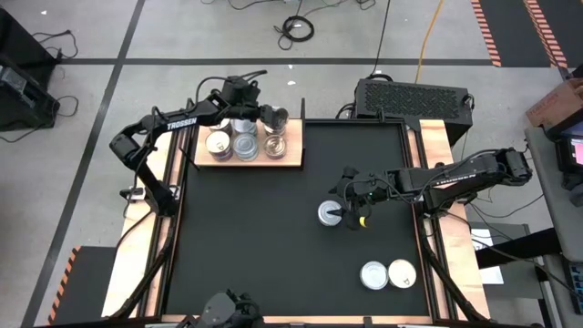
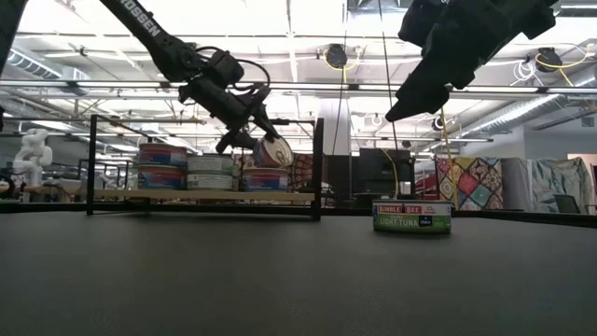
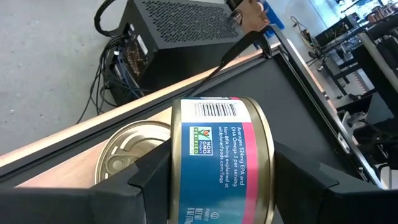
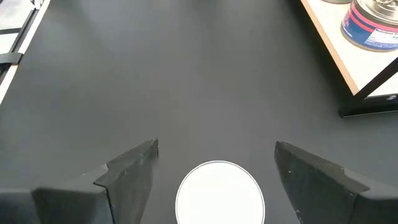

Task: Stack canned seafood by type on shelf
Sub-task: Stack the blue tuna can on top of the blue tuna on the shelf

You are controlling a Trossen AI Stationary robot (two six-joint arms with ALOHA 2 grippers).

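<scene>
My left gripper (image 1: 273, 117) is over the right end of the light wooden shelf (image 1: 293, 162), shut on a can with a blue and pink label (image 3: 221, 155). Right under it a gold-topped can (image 3: 127, 149) stands on the shelf. More cans (image 2: 187, 168) stand stacked on the shelf to the left. My right gripper (image 4: 217, 155) is open and hangs above a white-topped tuna can (image 4: 217, 193) that stands on the black mat (image 1: 255, 237). Its fingers are well above that can (image 2: 412, 217). Two further cans (image 1: 387, 273) sit near the mat's near right corner. My left gripper pinches the blue and pink can between its two fingers (image 3: 155, 174), one at each rimmed end (image 3: 176, 143), with the curved label wall facing the wrist camera. The fingers slant down from above. The can (image 2: 272, 149) is lifted clear and tilted above the shelf's cans.
A black metal frame (image 2: 317, 168) stands around the shelf, with an upright post at its right end. A black vented box (image 1: 410, 96) sits beyond the table's far edge. Wooden side strips (image 1: 446, 228) run along the mat's left and right.
</scene>
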